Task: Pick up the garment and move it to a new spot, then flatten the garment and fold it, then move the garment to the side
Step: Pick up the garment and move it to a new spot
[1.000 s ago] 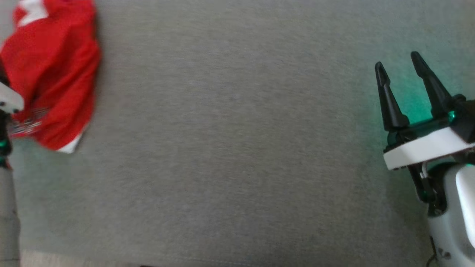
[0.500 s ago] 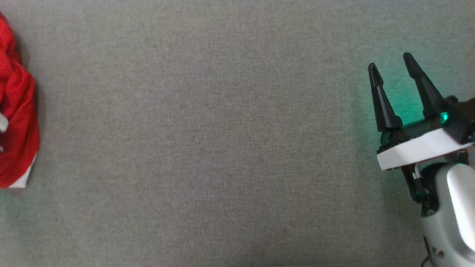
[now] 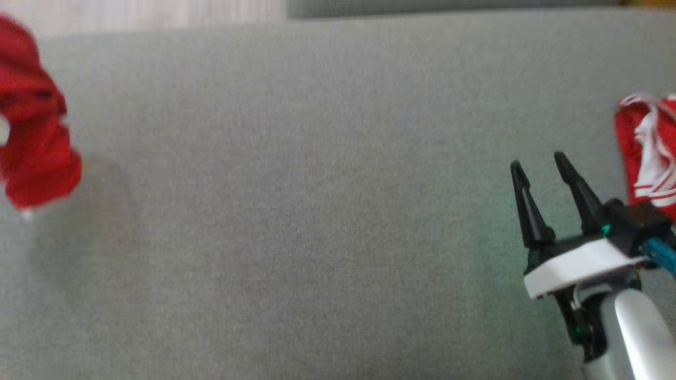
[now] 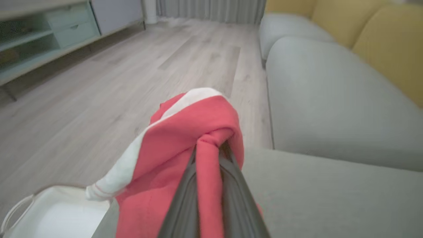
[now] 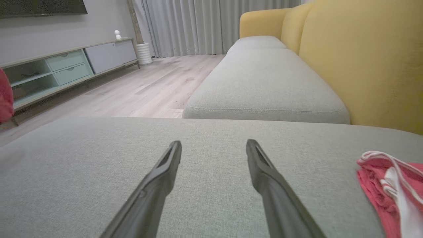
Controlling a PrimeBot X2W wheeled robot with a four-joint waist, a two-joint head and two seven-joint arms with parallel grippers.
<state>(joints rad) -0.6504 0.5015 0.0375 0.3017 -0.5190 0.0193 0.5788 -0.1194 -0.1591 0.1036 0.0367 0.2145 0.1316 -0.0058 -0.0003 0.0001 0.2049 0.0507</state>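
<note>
gripping the red garment (image 4: 158,148) is the left gripper (image 4: 211,148), its two dark fingers pinched almost together on a twisted fold of cloth that runs down between them. the rest of the garment hangs bunched around and beyond the fingertips. its white hem droops toward a white basket (image 4: 49,211) at the lower left of the left wrist view. in the head view the same red bundle sits at the far left edge over the grey sofa cushion (image 3: 317,211). it looks lifted clear of the cushion, though the blur there makes that hard to be sure of. the right gripper (image 3: 537,161) hovers low over the right side of the cushion, fingers spread wide with nothing between them. just beyond it, at the right edge, a second red cloth with white trim (image 3: 647,153) lies folded on the cushion, apart from the fingers.

as for progress, i judge only the very first part done: the garment is picked up. it is not yet set down at a new spot, and the broad bare middle of the cushion looks the likely place. flattening, folding and moving it aside are all left to do.
</note>
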